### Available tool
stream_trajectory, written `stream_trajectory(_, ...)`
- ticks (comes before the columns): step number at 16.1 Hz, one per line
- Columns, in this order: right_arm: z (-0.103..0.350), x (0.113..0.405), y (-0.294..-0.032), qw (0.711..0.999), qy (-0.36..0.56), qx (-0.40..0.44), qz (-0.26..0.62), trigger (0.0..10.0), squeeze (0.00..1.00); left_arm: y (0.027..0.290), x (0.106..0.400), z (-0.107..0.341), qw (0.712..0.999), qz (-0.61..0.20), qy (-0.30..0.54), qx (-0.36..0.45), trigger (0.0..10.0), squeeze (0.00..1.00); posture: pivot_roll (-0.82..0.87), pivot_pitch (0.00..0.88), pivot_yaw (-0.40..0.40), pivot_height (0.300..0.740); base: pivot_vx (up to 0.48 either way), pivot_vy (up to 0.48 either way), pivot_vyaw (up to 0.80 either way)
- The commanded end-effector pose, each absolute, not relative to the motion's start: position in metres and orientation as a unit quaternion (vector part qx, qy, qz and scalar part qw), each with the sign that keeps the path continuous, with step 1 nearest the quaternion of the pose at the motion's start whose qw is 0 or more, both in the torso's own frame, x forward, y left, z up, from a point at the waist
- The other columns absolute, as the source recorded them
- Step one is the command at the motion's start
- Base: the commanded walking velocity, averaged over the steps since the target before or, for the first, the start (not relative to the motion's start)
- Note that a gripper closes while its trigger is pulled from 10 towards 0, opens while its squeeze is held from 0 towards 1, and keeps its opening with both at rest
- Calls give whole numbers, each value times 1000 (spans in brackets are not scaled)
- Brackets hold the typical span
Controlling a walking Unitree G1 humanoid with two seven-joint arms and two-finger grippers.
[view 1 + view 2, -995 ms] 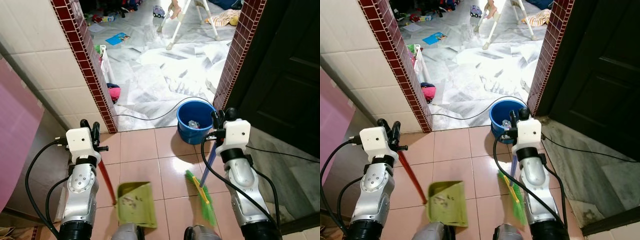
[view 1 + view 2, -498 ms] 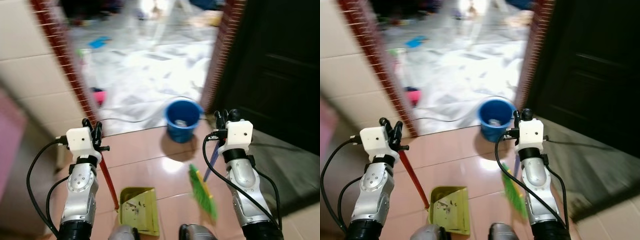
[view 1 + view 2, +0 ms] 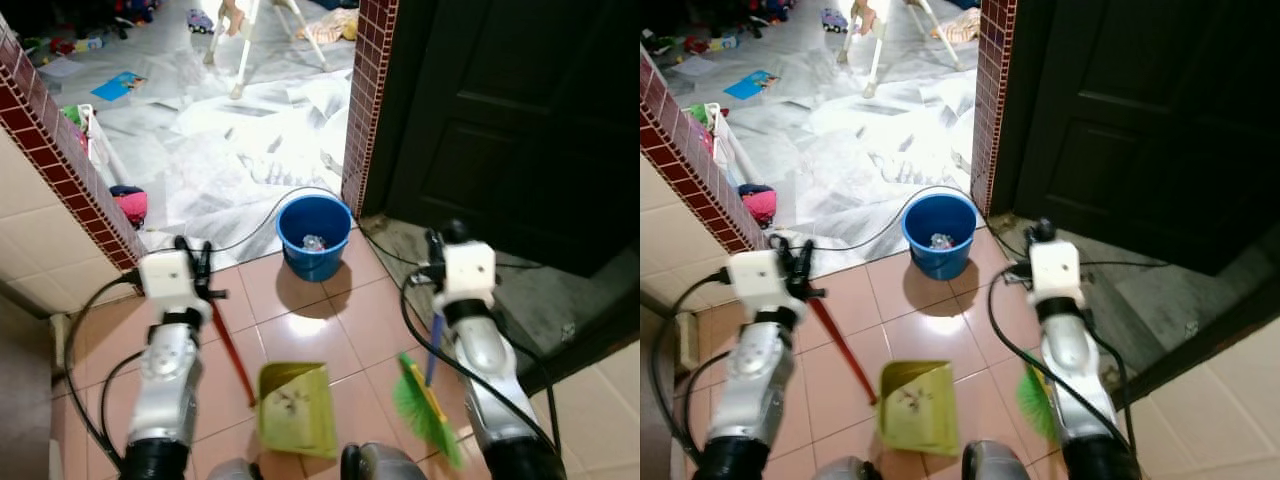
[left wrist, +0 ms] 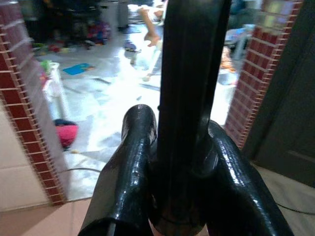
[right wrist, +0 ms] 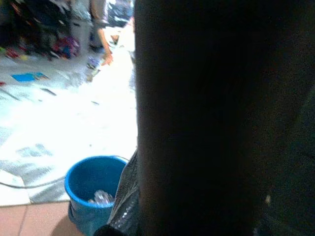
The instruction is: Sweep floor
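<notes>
The pink tiled floor (image 3: 330,330) looks mostly swept. A blue bucket (image 3: 313,236) stands ahead. The green dustpan (image 3: 295,410), already holding debris, hangs from the left gripper (image 3: 200,262), clamped on its red handle. The right gripper (image 3: 437,262) carries the green broom (image 3: 425,405); its grip I cannot tell. Emptying remains.

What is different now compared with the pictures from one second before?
Mostly the camera turned right: the dark door now takes more of the view, and the blue bucket sits further left. The left hand keeps its grip on the dustpan handle, and the right hand keeps the broom. The bucket stays on the tiles.
</notes>
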State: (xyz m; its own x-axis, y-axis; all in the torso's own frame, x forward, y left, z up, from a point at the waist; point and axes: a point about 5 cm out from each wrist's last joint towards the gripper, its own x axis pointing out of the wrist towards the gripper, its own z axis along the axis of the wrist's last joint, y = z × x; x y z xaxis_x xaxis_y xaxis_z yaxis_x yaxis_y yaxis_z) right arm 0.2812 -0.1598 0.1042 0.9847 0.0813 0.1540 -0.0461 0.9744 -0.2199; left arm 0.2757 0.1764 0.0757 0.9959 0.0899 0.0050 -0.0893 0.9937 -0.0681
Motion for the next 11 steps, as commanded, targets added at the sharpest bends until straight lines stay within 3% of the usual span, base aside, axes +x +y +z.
stream_trajectory(1,115,287,-158,987,-108,-106,46,10000,0,174,284,91,998,43,-32,-36,10000,0,-85,0,64,740,0,-480,0)
stream_trajectory(3,121,289,-154,984,-121,-114,63,10000,0,175,286,97,997,48,-42,-34,10000,0,-81,0,67,740,0,-420,0)
stream_trajectory(11,121,289,-149,982,-119,-111,95,10000,0,178,284,96,993,105,-37,-32,10000,0,-82,0,55,740,0,0,0)
